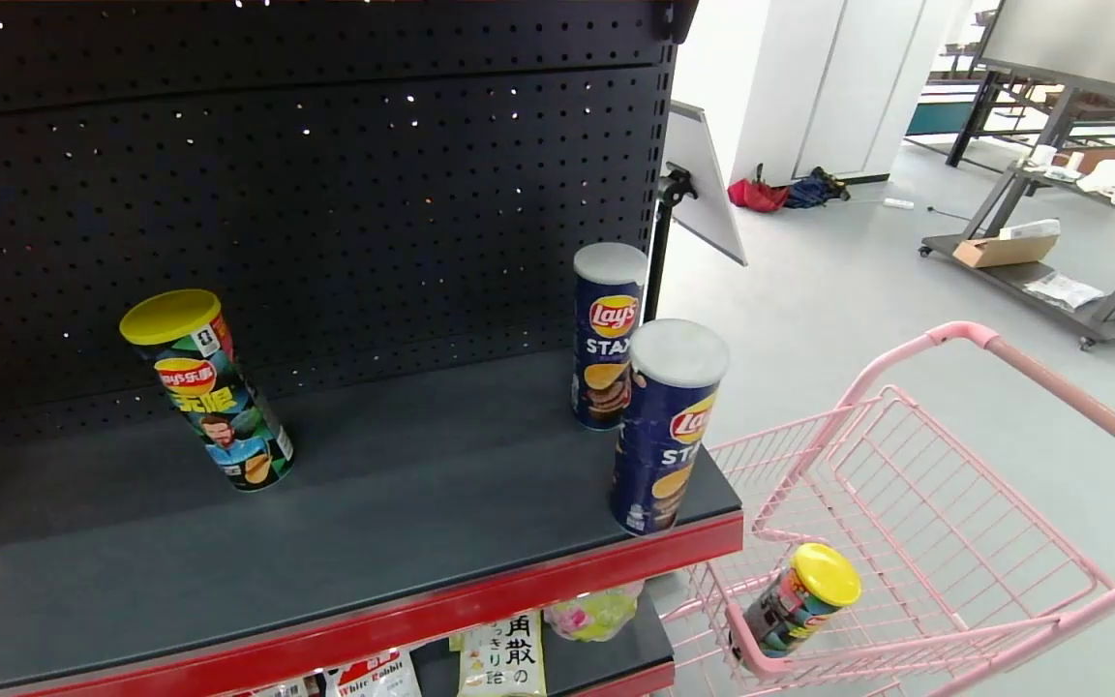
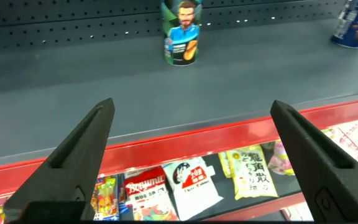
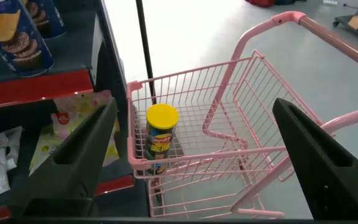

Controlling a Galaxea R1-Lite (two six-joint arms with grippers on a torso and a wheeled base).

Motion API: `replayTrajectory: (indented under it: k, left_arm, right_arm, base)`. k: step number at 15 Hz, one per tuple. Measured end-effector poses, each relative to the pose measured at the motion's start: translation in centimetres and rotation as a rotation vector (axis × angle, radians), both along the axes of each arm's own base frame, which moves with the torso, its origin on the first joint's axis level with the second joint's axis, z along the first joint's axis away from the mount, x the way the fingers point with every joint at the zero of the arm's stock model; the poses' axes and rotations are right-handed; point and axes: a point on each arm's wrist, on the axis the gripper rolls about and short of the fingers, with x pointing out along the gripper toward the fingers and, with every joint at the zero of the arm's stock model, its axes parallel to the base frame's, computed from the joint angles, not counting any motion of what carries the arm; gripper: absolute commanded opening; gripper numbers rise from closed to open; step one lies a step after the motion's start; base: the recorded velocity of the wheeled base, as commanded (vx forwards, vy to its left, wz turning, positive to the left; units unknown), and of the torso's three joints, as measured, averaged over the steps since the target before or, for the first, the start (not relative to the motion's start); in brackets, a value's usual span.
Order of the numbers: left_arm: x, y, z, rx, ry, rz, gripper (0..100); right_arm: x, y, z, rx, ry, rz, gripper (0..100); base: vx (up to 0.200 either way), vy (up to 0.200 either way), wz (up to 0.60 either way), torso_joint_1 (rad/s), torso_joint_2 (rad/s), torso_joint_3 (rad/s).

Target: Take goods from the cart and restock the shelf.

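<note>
Resting in the cart (image 1: 959, 332), a yellow-lidded can (image 1: 799, 600) was seen — left tool (image 2: 192, 104) and right tool (image 3: 196, 102) were held released.

Green can (image 2: 181, 34), ahead of left tool (image 2: 192, 104): top cut off. Blue can (image 2: 357, 28), ahead and right of tool: mostly cropped. Packets (image 2: 191, 183), below tool: partly hidden.

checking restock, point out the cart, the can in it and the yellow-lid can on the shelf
cart (image 1: 964, 335), head view, handle
can in the cart (image 1: 826, 573), head view, lid
yellow-lid can on the shelf (image 1: 219, 407), head view, side
</note>
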Motion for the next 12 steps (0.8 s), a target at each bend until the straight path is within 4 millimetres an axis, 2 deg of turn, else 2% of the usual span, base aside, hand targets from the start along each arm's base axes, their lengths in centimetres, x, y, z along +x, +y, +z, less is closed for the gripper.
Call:
replayTrajectory:
  k: [12]
  left_arm:
    - [0.0,0.0,0.0,0.0,0.0,0.0,100]
  right_arm:
    - [0.0,0.0,0.0,0.002,0.0,0.0,100]
  base:
    - [0.0,0.0,0.0,0.0,0.0,0.0]
